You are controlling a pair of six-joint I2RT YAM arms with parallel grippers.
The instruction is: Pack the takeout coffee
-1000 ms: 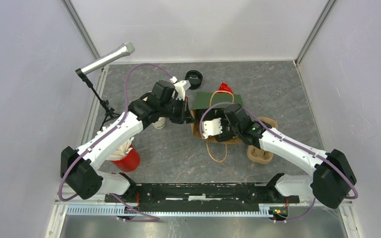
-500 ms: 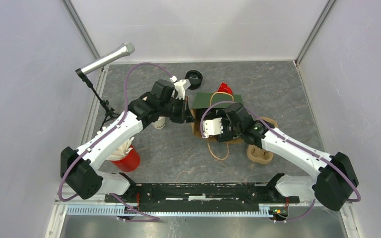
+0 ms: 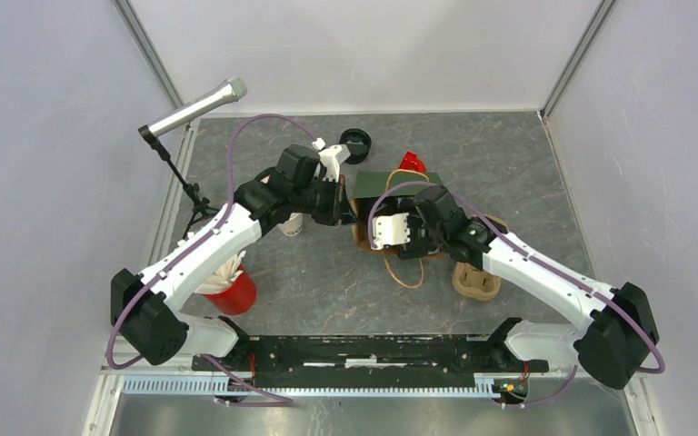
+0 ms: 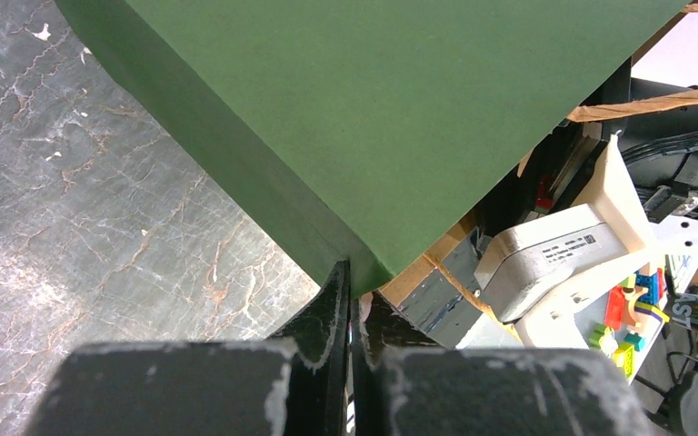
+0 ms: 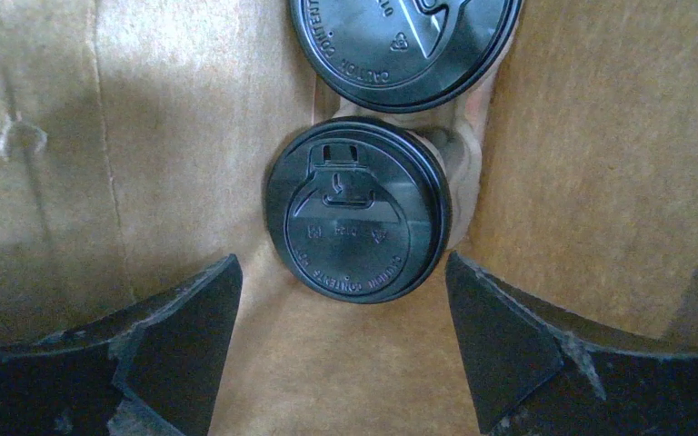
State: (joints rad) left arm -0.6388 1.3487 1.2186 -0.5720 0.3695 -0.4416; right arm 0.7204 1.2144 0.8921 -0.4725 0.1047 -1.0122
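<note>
Since a second ago, the right arm's elbow has been swung slightly rightward; the left arm is unmoved. At centre table the green paper bag (image 3: 391, 184) is held open, its left rim clamped between the closed fingers of the left gripper (image 4: 350, 283). The right gripper (image 5: 344, 272) is inside the mouth, fingers wide apart, nothing held.

Both takeout coffee cups are seated in the bag: near cup (image 5: 356, 209), far cup (image 5: 404, 45), lids close together.

Risks judged:
- The rim could be pulled from the pinch, collapsing a wall.
- A lid could be caught by a finger during withdrawal, tipping a cup.
- The handle loop (image 3: 406, 272) could be snagged.
</note>
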